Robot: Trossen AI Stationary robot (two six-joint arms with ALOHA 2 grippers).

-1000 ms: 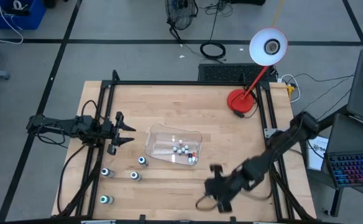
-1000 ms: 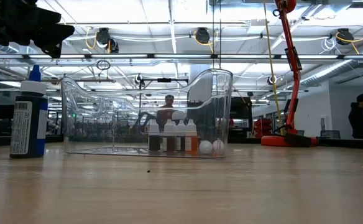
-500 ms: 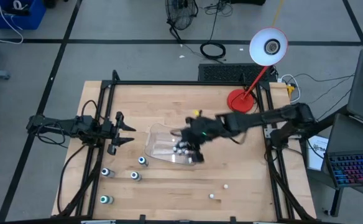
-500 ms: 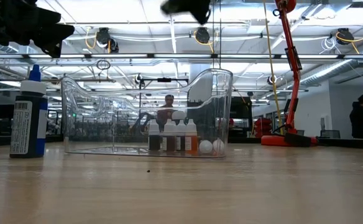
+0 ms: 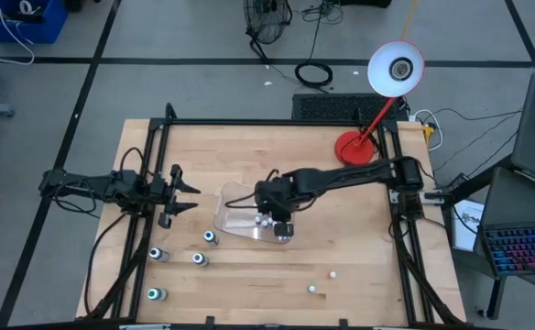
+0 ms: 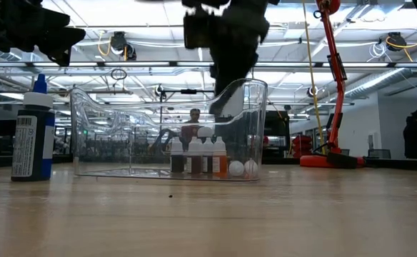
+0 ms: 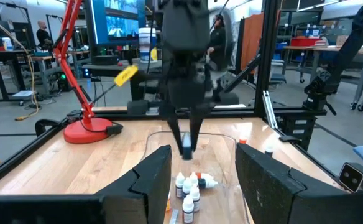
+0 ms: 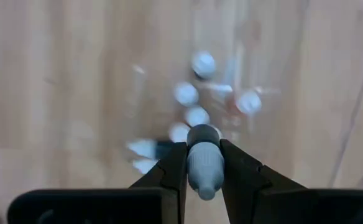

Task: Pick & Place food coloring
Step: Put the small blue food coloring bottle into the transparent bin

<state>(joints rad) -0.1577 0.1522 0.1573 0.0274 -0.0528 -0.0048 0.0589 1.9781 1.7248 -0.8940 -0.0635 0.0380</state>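
1. Two small white pieces [image 5: 323, 281] are seen loose on the counter [image 5: 341, 238], at its near edge.
2. Four bottles [image 5: 198, 259] are stood on the near left of the counter, outside the tray.
3. A clear tray [image 5: 235, 197] is set mid-counter; several bottles [image 6: 198, 156] are grouped upright inside it.
4. The right hand [image 8: 202, 177] is held above the tray, clenched on a bottle [image 8: 204, 158].
5. The left hand [image 5: 183, 192] is parked at the left rail, fingers parted, nothing held.
6. A red lamp [image 5: 359, 147] is stood at the far right.
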